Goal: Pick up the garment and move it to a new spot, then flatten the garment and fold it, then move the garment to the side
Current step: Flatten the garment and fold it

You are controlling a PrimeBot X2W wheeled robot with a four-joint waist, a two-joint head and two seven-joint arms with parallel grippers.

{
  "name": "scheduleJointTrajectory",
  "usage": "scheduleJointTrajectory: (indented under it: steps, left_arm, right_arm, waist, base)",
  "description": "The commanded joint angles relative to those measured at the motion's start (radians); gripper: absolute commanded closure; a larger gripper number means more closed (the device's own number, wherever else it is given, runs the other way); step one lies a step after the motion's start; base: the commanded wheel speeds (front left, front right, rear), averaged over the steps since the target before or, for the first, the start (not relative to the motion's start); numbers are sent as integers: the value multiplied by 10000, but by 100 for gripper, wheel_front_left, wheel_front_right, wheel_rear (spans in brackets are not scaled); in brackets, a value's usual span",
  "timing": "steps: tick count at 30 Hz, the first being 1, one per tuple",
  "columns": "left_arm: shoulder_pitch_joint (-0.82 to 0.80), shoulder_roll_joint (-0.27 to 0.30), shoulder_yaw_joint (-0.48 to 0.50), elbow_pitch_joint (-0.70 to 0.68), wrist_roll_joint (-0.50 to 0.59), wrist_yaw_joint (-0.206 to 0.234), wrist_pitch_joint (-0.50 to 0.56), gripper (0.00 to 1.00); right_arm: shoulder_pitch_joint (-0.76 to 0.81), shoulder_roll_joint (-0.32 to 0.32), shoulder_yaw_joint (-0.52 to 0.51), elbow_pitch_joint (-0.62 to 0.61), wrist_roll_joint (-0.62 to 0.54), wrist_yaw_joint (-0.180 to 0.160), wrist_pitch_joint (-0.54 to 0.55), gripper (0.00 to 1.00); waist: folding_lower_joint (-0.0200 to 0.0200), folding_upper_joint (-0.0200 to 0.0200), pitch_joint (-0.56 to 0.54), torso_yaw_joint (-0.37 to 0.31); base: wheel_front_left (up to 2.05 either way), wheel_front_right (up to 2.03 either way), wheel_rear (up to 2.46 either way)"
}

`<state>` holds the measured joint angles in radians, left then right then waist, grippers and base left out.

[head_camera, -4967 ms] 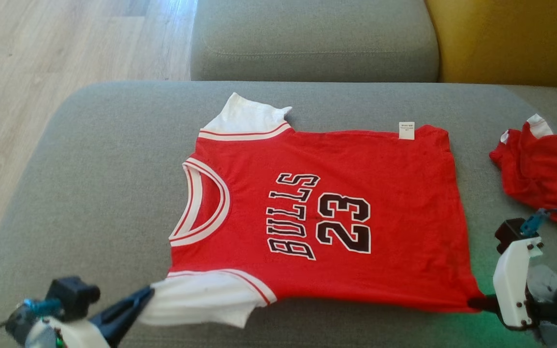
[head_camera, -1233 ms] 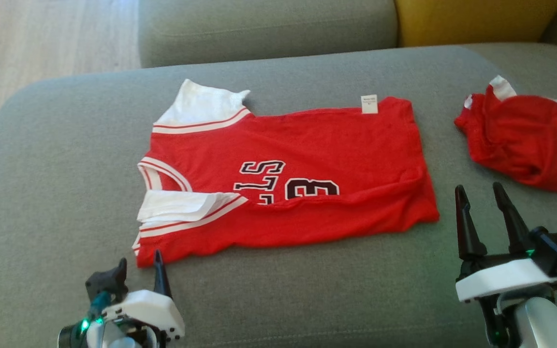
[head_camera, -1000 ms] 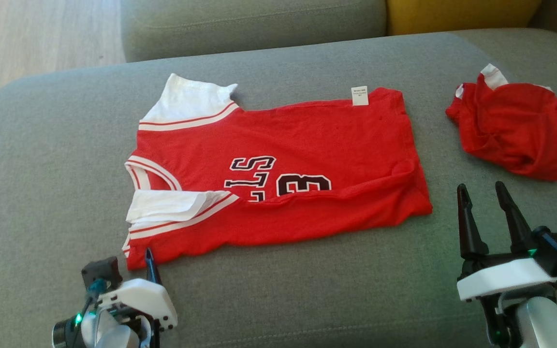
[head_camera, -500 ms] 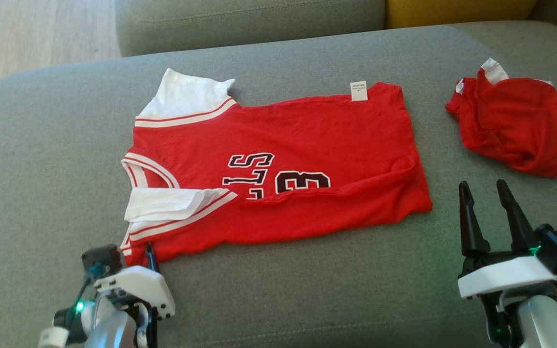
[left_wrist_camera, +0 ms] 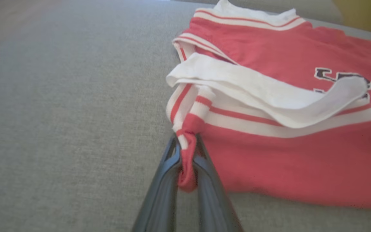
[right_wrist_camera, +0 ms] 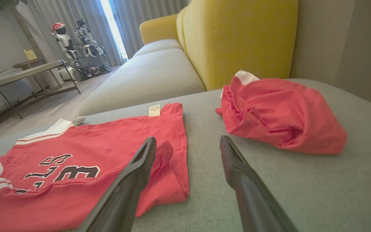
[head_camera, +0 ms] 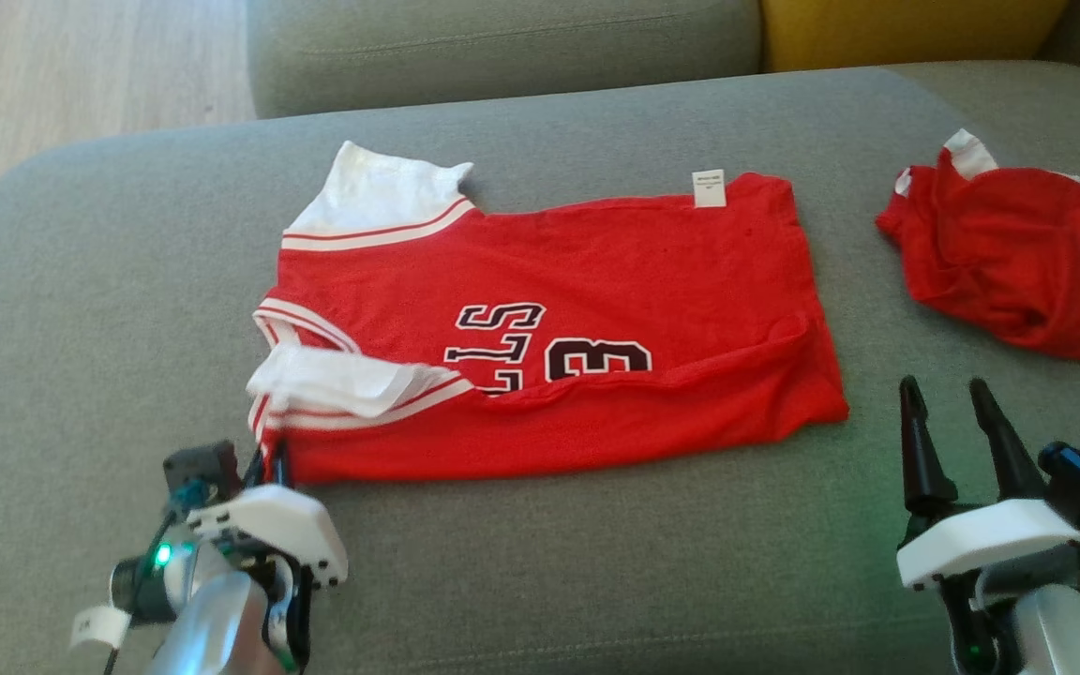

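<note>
The garment (head_camera: 596, 272), a red jersey with white sleeves and black lettering, lies on the grey sofa seat (head_camera: 81, 281) with its near long edge folded over the print. My left gripper (head_camera: 268, 459) is shut on the jersey's near-left corner; in the left wrist view the red and white striped hem (left_wrist_camera: 187, 151) is pinched between the dark fingers (left_wrist_camera: 169, 174). My right gripper (head_camera: 948, 394) stands open just right of the jersey's near-right corner, apart from it. In the right wrist view the jersey (right_wrist_camera: 85, 145) lies left of the open right gripper (right_wrist_camera: 187, 141).
A second red garment (head_camera: 1009, 253) lies crumpled at the seat's right end, beyond my right gripper. A yellow cushion (head_camera: 906, 28) and another grey cushion (head_camera: 502, 47) stand behind. Wooden floor (head_camera: 52, 66) lies past the left edge.
The near half of the jersey has been folded over since the earliest frame. My left gripper has closed on the near-left corner, bunching it. The right gripper has opened.
</note>
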<state>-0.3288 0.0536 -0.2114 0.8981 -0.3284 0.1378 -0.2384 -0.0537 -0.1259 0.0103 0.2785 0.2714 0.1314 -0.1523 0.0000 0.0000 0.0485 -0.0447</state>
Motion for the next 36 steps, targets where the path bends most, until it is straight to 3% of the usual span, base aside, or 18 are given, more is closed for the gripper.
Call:
scheduleJointTrajectory:
  steps: [1,10,19,31,32,33,34,35,36]
  left_arm:
    - [-231,230,368,-720,-39,103,-187,100]
    - [248,201,240,-2447,335,123,-229,100]
    - [361,113,-170,-2872,484,69,-232,100]
    - [330,67,-399,-2984,527,89,-232,100]
    - [330,66,-407,-2976,530,91,-233,100]
    - [331,65,-415,-2968,532,92,-233,100]
    - [334,66,-420,-2960,534,92,-233,100]
    - [346,83,-422,-2939,541,100,-233,100]
    - [357,97,-421,-2919,541,102,-233,100]
  right_arm:
    - [-448,135,-4,-29,153,-7,252,0]
    - [-1020,473,-242,1198,963,-7,1353,0]
    - [-2187,687,-987,3224,1939,-7,2204,0]
    - [-2933,640,-33,4193,2898,-7,2040,0]
    - [-2954,606,35,4241,2946,-7,2002,19]
    - [-2974,592,85,4278,3039,-7,1960,56]
    - [-2990,583,135,4304,3159,-7,1926,83]
    - [-3008,497,253,4376,3303,-7,1841,100]
    - [-3007,423,316,4425,3309,-7,1771,100]
  waist:
    - [0,0,10,135]
    - [0,0,129,521]
    - [0,0,389,820]
    - [0,0,579,984]
    - [0,0,575,984]
    - [0,0,569,983]
    - [0,0,560,981]
    - [0,0,527,971]
    - [0,0,511,965]
  base:
    - [0,0,0]
    - [0,0,0]
    - [0,0,0]
    - [0,0,0]
    - [0,0,0]
    - [0,0,0]
    - [0,0,0]
    - [0,0,0]
    - [0,0,0]
